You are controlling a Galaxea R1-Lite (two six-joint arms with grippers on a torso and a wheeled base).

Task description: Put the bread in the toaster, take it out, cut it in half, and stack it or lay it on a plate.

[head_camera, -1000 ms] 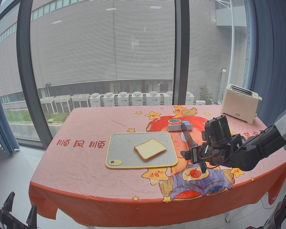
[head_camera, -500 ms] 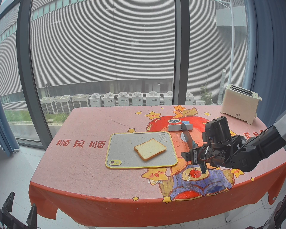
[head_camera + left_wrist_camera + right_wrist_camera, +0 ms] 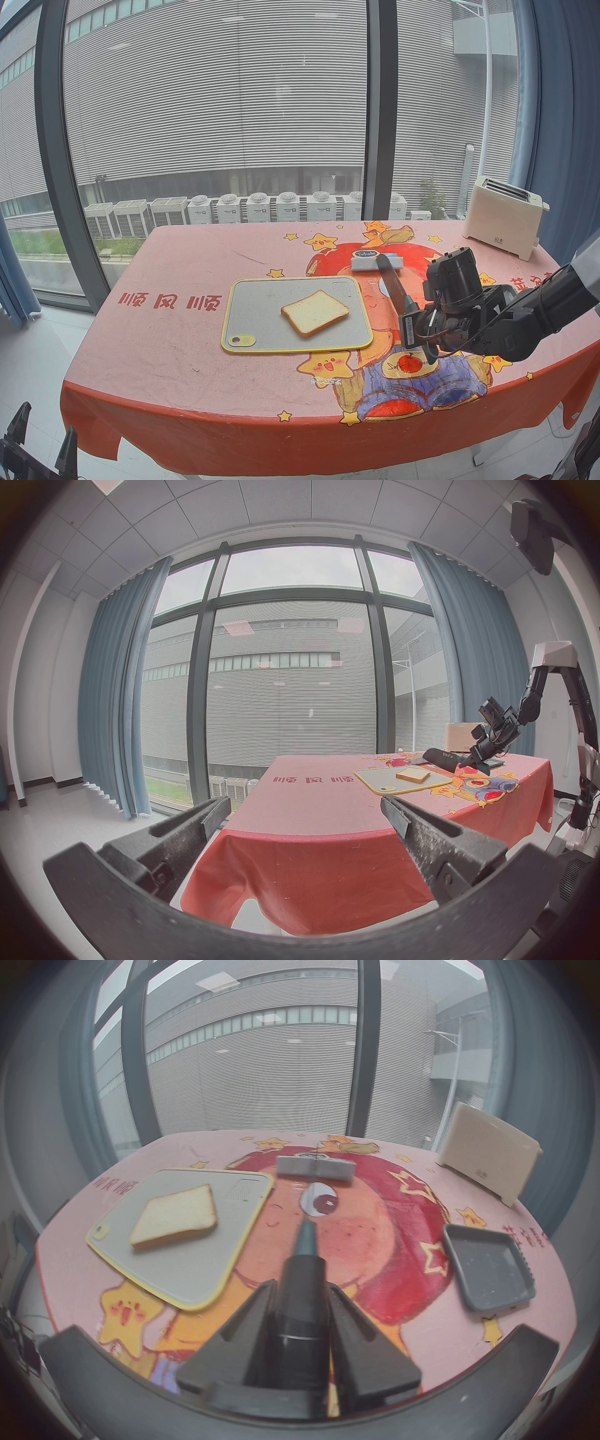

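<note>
While the right gripper (image 3: 417, 326) is clamped on the dark handle of the knife (image 3: 392, 284), with the blade slanting up and away toward the grey knife rest (image 3: 375, 263), the chief risk I see lies in the grip itself. The handle is round and held between two flat fingers, so it could roll or twist once the edge presses down. The bread (image 3: 314, 312) lies flat on the cutting board (image 3: 262, 312), to the left of the blade and apart from it. Nothing holds it, so a sawing stroke could push the slice across the board or tear it off-centre. The left gripper (image 3: 304, 808) hangs out past the near edge of the table (image 3: 187, 337) with its fingers spread and holding nothing, too far off to steady anything. Swinging the blade leftward could also clip the board's rim. The toaster (image 3: 505, 215) stands at the far right corner. From the side, the head view gives the blade's slant; the tip looks clear of the rest, though that angle leaves me unsure. Looking along the knife, the right wrist view brings in the grey square plate (image 3: 487, 1266), a spot the arm covers in the head view.
</note>
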